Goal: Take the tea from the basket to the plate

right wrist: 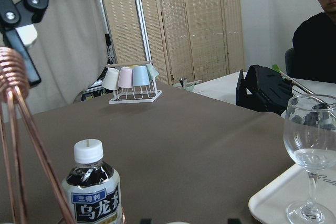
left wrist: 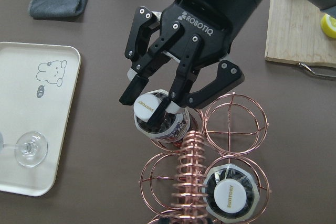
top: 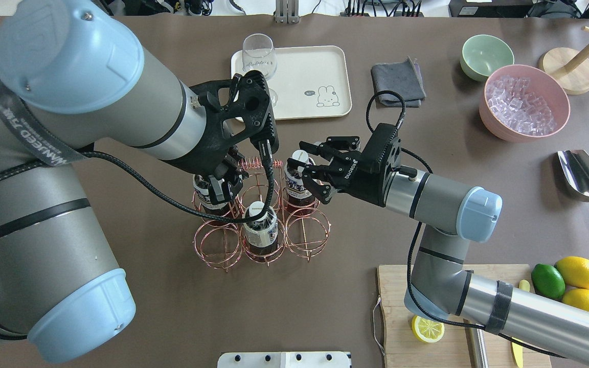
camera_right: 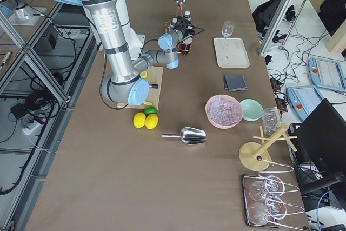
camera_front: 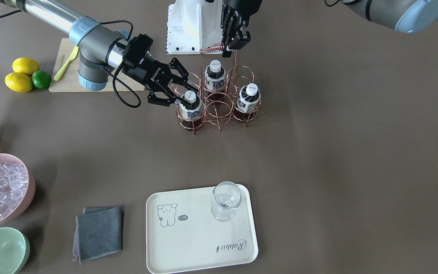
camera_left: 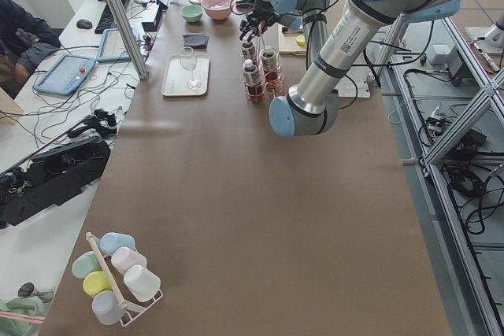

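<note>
The tea [camera_front: 191,109] to be moved stands upright in a corner cell of the basket [left wrist: 236,132], on the robot's right and on the side toward the plate [camera_front: 200,243]. Two more bottles [camera_front: 214,76] [camera_front: 248,98] sit in other cells. The right gripper [left wrist: 146,106] comes in low from the side. Its fingers are apart and straddle the white cap, not yet pressed on it as far as the wrist view shows. The left gripper [camera_front: 228,48] is at one end of the coiled handle [camera_front: 212,48]. Its fingers look clamped on the handle, which would steady the light rack on the counter [camera_front: 318,152].

The bottle is small and full, so it is probably light, with its weight carried low. The plastic wall is smooth and gives a little under pressure, and the label is likely slick. The firmest hold is probably at the cap or the neck just below it, where the bottle is stiff and the shoulder stops it sliding down. It probably needs a straight lift until its base clears the ring, since a tilt could catch the wire and drag the rack.

A glass [camera_front: 224,199] stands on one end of the plate, so the bare bear side is the safer landing spot.
</note>
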### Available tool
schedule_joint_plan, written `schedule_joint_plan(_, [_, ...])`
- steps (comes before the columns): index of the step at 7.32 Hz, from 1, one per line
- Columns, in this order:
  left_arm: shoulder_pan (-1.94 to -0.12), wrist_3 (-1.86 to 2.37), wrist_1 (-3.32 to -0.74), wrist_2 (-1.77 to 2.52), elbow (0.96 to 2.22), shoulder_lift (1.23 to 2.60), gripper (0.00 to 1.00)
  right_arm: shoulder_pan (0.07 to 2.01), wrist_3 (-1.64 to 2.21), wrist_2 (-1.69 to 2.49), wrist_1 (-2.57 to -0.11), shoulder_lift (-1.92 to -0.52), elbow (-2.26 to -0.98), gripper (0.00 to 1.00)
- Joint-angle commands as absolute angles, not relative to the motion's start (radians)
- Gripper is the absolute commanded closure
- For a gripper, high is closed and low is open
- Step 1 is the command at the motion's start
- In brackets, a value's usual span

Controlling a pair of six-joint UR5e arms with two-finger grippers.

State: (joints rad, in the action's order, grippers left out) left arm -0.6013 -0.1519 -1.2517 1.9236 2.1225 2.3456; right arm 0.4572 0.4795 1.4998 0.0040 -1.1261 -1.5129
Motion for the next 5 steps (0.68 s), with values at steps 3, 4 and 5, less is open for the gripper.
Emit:
schedule_joint_plan(3, [-0.601,-0.153,-1.25,1.924,2.123,2.345,1.0,0.459,0.474,1.482,0.005,-1.123,-1.523,1.0])
schedule_joint_plan(4, [-0.601,-0.153,-1.25,1.924,2.125,2.345,1.0,0.459,0.479,1.483,0.002,-1.108,-1.525,1.0])
schedule_joint_plan(5, [-0.601,-0.153,-1.25,1.924,2.125,2.345,1.0,0.459,0.48,1.483,0.003,-1.1,-1.526,1.0])
